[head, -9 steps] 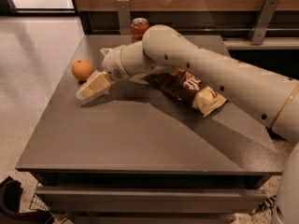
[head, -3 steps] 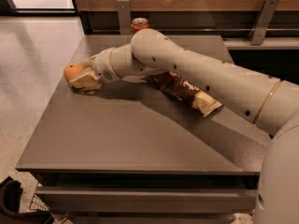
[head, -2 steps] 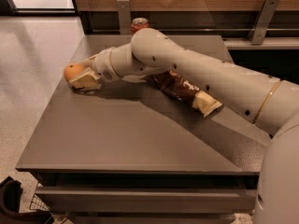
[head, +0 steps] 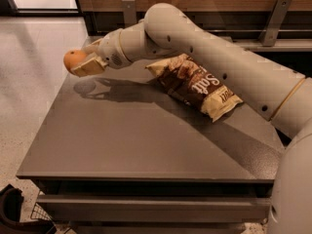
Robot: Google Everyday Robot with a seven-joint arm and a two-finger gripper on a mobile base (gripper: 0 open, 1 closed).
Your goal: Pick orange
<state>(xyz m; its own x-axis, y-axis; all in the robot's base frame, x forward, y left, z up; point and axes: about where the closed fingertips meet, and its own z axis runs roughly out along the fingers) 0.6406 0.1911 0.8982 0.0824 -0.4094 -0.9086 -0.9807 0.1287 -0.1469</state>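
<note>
The orange [head: 73,59] is a small round orange fruit held in my gripper [head: 82,62] at the far left, lifted above the dark table [head: 122,140]. Its shadow falls on the tabletop just below. The cream fingers [head: 90,66] are closed around the fruit's right side, so part of it is hidden. My arm reaches in from the right across the back of the table.
A brown and cream chip bag [head: 195,84] lies on the table under my arm, right of centre. A wooden wall panel with metal brackets [head: 275,13] runs along the back. The table's left edge drops to a pale floor [head: 29,82].
The gripper has closed on the orange at the table's left edge and lifted it off the surface. The red can behind the arm is no longer in view.
</note>
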